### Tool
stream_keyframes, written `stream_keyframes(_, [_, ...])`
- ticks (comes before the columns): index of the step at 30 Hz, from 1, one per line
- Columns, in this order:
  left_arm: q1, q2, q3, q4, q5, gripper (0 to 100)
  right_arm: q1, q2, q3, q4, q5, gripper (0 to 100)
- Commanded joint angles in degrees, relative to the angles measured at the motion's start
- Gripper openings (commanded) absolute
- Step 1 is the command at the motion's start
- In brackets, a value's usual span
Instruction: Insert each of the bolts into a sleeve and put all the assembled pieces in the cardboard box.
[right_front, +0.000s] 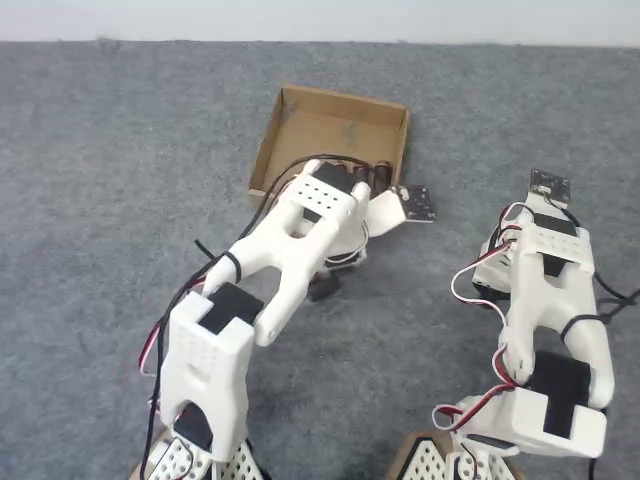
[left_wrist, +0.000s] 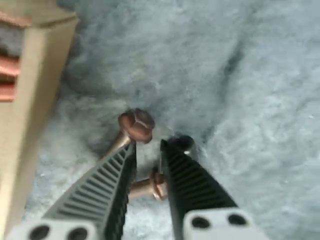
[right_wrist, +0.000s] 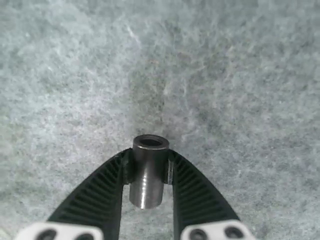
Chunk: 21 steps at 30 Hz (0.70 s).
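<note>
Overhead, the left arm (right_front: 300, 230) ends just beside the cardboard box (right_front: 265, 150). Its wrist view: left pincer (left_wrist: 148, 150) slightly parted, a bolt (left_wrist: 149, 186) lying crosswise between the fingers (left_wrist: 112, 185). Right wrist view: right pincer (right_wrist: 148, 161) grips a sleeve (right_wrist: 148, 177), long axis along its fingers (right_wrist: 100, 195).

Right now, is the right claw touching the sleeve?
Touching. The right wrist view shows the right claw with fingers pressed against both sides of the sleeve.

The grey carpeted table (right_front: 100, 150) bears a cardboard box (right_front: 345, 100) and 2 copper-coloured bolts (left_wrist: 136, 125).
</note>
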Motion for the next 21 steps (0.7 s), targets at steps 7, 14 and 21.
stream_keyframes(7, [-3.96, -3.78, 0.48, -5.63, -4.22, 10, -0.75, -0.66, -0.18, -0.57, 1.14, 0.7])
stream_keyframes(14, [-3.78, -7.82, 0.48, -6.51, -4.22, 10, -0.75, -0.66, -0.18, -0.57, 1.14, 0.7])
stream_keyframes(21, [-3.69, -7.91, 0.48, -8.09, -4.40, 10, -0.75, -0.66, -0.18, -0.57, 1.05, 0.7])
